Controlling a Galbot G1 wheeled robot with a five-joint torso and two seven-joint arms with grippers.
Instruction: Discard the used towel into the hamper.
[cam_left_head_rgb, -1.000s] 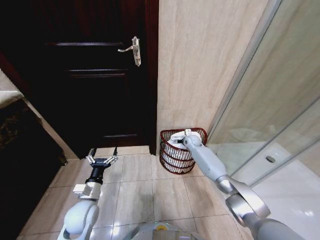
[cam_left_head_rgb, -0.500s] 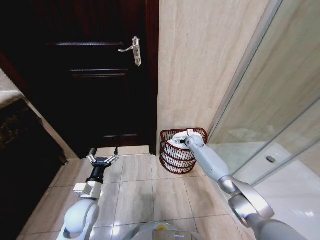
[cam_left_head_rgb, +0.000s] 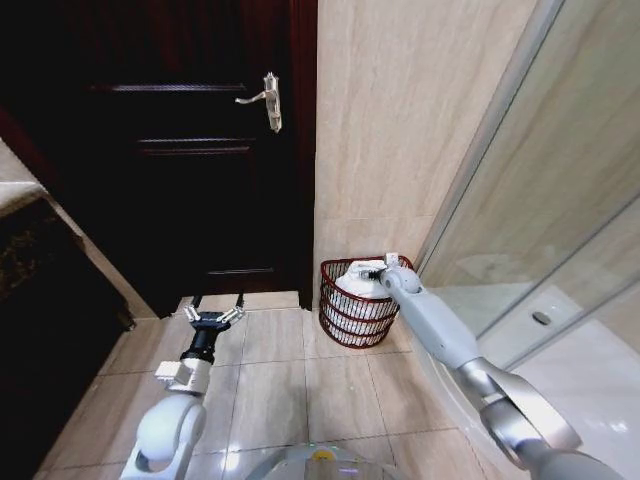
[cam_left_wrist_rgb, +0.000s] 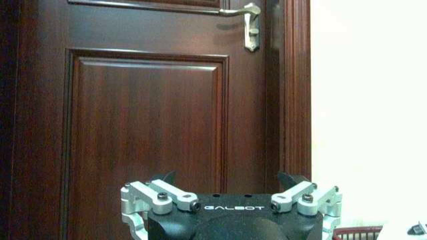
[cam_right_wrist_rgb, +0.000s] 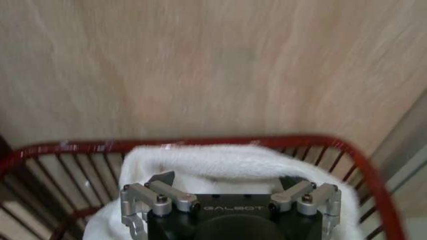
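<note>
The word "GALBOT" is printed in white on the black body of each gripper and can be read in both wrist views. The left gripper (cam_left_head_rgb: 213, 317) is held low over the tiled floor (cam_left_head_rgb: 270, 380) in front of the dark wooden door (cam_left_head_rgb: 180, 150), its fingers spread wide with nothing between them; in its wrist view the panelled door and its metal lever handle (cam_left_wrist_rgb: 248, 20) are seen close up, and a sliver of red basket rim shows at one corner. Farther off, the right gripper (cam_left_head_rgb: 374, 267) is held at the rim of the hamper (cam_left_head_rgb: 340, 320), which stands on the floor against the beige wall (cam_left_head_rgb: 410, 110), beside the glass shower screen (cam_left_head_rgb: 560, 200). The white towel (cam_left_head_rgb: 360, 290) is seen lying inside the hamper. In the right wrist view the fingers are seen spread apart just above the towel (cam_right_wrist_rgb: 213, 162), gripping nothing, with the red wire rim (cam_right_wrist_rgb: 200, 142) curving around it.
</note>
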